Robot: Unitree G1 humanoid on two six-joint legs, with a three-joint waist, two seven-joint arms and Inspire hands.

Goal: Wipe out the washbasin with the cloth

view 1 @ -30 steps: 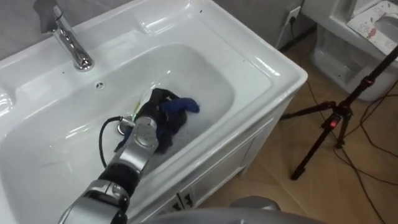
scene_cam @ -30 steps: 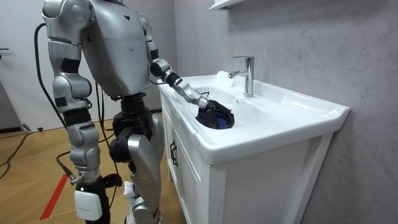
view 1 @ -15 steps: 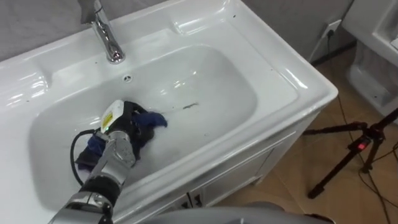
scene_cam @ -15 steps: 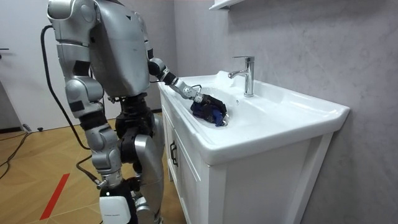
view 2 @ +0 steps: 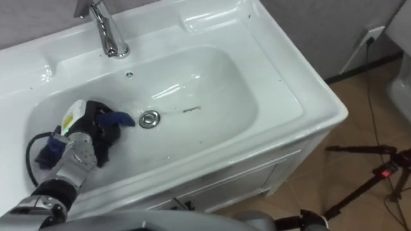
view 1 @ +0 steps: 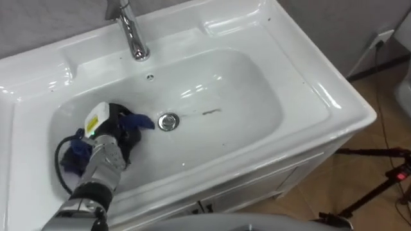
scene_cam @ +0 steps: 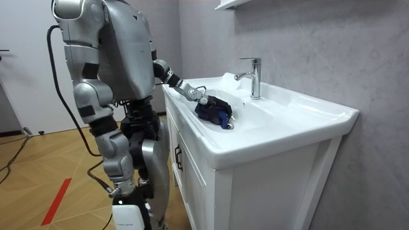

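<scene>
Left hand (view 1: 101, 142) down in basin (view 1: 324, 96), at bowl's left end, bunched blue cloth (view 1: 139, 120) under and around it — clutched or pressed flat, cannot tell. Cloth tip just short of drain (view 1: 168, 121); bunching likely gives firmer rubbing. Right hand (scene_cam: 124, 216) hangs at side — state unreadable.

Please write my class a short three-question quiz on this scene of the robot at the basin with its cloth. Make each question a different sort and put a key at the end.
1. True or false: the cloth lies on the floor beside the basin.
2. What rests on the cloth? A. the robot's left hand B. a brush C. a person's hand
3. Fill in: the drain lies bare to the cloth's right, in front of the ____.
Key: 1 false, it is inside the basin; 2 A; 3 faucet.
</scene>
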